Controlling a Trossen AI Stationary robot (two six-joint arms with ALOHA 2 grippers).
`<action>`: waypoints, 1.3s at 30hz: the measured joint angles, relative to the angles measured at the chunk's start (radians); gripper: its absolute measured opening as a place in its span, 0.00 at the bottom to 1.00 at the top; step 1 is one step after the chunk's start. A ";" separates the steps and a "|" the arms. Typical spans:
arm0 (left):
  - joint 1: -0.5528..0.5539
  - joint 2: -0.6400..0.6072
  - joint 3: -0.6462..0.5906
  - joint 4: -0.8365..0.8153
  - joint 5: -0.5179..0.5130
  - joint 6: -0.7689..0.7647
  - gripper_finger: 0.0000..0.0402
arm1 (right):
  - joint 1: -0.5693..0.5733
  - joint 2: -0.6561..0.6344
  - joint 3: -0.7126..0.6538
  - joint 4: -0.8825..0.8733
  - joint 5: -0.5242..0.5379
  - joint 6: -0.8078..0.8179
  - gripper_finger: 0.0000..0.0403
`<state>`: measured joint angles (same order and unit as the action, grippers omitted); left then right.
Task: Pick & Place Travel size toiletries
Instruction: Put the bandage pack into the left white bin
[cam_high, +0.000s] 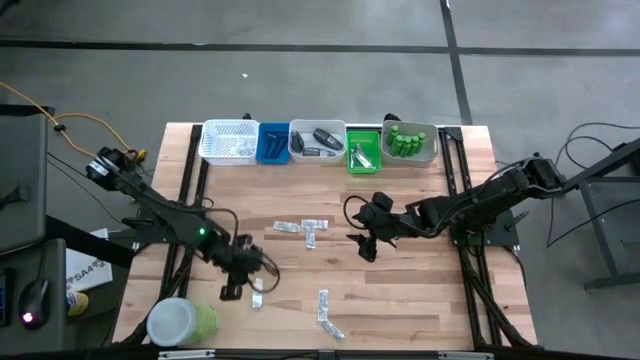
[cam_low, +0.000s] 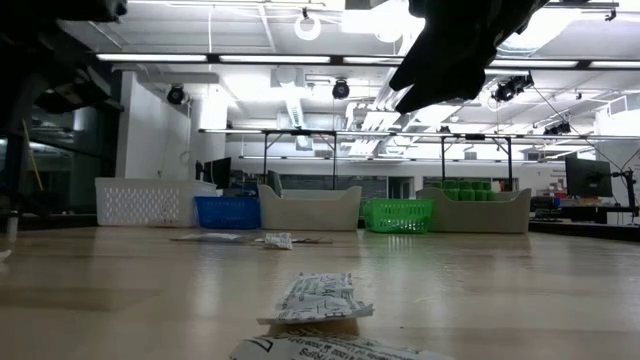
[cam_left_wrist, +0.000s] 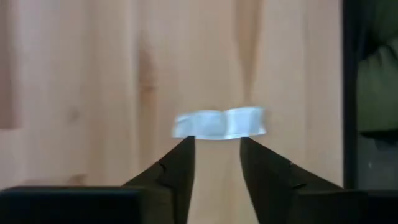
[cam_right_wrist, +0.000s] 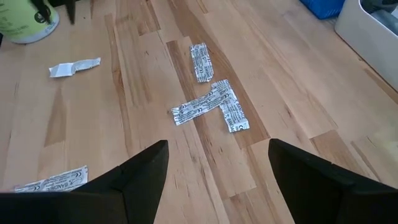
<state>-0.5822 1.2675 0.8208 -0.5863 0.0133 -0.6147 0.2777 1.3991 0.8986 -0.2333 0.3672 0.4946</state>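
Near the left front of the table, a small crinkled sachet (cam_high: 257, 298) lies flat on the pale wood, just ahead of the left gripper (cam_high: 240, 283); in the left wrist view the same silvery packet (cam_left_wrist: 219, 123) sits just beyond the two dark fingers (cam_left_wrist: 177, 168), which stand a little apart with nothing between them. More flat printed sachets lie loose: a crossed cluster (cam_right_wrist: 214, 106) at mid-table and a pair (cam_high: 327, 315) near the front edge. The right gripper (cam_high: 366, 238) hovers above the middle, its jaws spread wide and empty. Along the far edge runs a row of bins: a white lattice basket (cam_high: 228, 141), a blue basket (cam_high: 272, 143), a grey tray (cam_high: 316, 142) holding dark oval pieces, a green basket (cam_high: 363, 149), and a grey tray with small green bottles (cam_high: 405, 139) standing together. I'd judge the sorting well along, the bottles and dark pieces being binned, but the thin foil-like sachets remain to be gathered. A big green jar with a white lid (cam_high: 181, 322) stands at the left front corner.
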 joint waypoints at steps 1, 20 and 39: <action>-0.015 0.021 0.000 0.023 -0.002 -0.002 0.34 | 0.000 0.000 0.000 0.000 0.000 0.000 0.67; -0.067 0.321 0.002 0.168 -0.068 -0.019 0.55 | 0.000 0.000 0.000 0.004 0.000 0.002 0.67; -0.067 0.488 0.011 0.189 -0.197 0.005 0.38 | 0.000 0.000 0.000 0.003 0.000 0.003 0.67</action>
<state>-0.6491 1.7550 0.8314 -0.3975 -0.1833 -0.6102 0.2779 1.3991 0.8986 -0.2298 0.3676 0.4972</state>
